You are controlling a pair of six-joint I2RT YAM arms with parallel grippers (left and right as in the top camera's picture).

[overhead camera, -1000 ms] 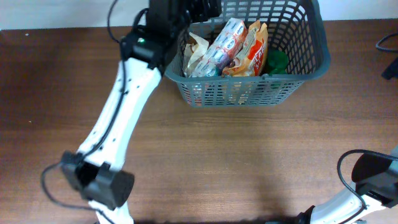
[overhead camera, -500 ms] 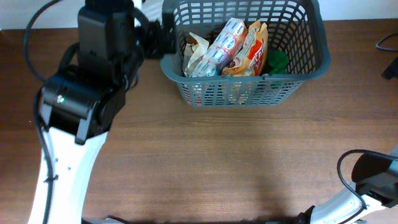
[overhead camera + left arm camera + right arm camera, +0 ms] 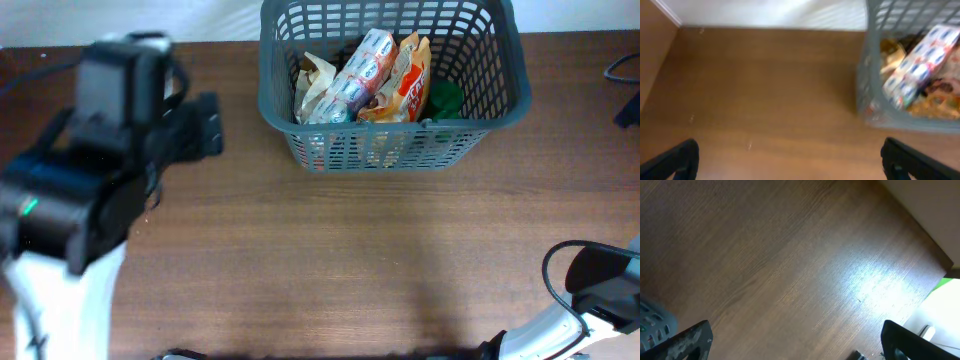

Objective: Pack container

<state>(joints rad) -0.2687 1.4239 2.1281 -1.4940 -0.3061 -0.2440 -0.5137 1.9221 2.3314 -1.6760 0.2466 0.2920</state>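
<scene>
Grey lattice container [image 3: 480,120], brown table [image 3: 400,260]

Left arm [image 3: 70,200] with blurred black blocky housing, small green light [image 3: 28,207], white lower link [image 3: 60,300], right arm [image 3: 545,330] white with black joint [image 3: 600,280], looping black cable [image 3: 547,265], dark fingers [image 3: 690,340], possibly scuffed

Even light; motion blur; tabletop glare

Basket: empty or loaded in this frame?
Loaded. The overhead view shows the basket holding a white-and-blue multipack, an orange packet and a green item, all inside its walls.
</scene>
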